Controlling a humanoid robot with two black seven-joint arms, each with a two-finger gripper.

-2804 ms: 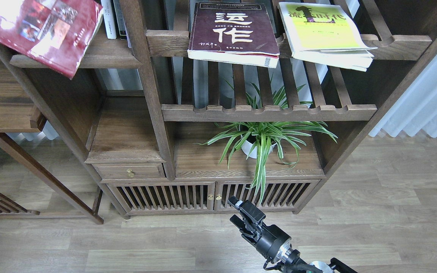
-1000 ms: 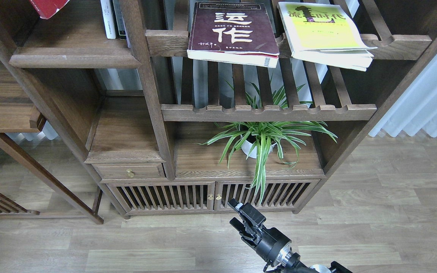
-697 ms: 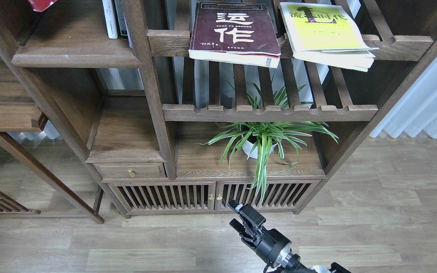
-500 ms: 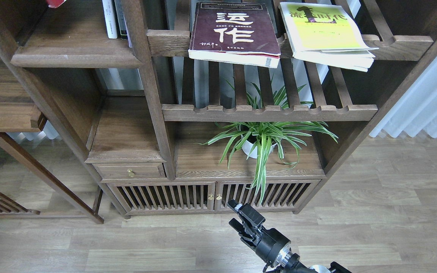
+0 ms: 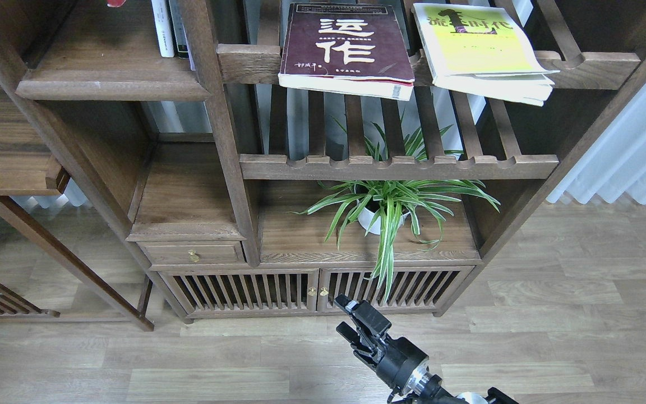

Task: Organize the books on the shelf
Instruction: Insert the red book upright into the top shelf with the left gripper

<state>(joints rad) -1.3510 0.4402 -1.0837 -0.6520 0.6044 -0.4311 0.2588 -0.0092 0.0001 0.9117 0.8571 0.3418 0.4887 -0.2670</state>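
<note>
- Head view: the right gripper (image 5: 351, 325) is hanging low by the floor, holding nothing; its fingers are wide apart.
- Left gripper is out of view.
- The shelf (image 5: 111, 84) is showing only a red sliver (image 5: 116, 3).
- 2 books are waiting on slats: maroon book (image 5: 348, 47) reading "运作", and yellow book (image 5: 483, 47).

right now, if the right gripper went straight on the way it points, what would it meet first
Probably the slatted cabinet doors at the bookcase's base. The right gripper points up and left toward them, with only bare floor between. Depth is unclear, so this is a guess.
</note>
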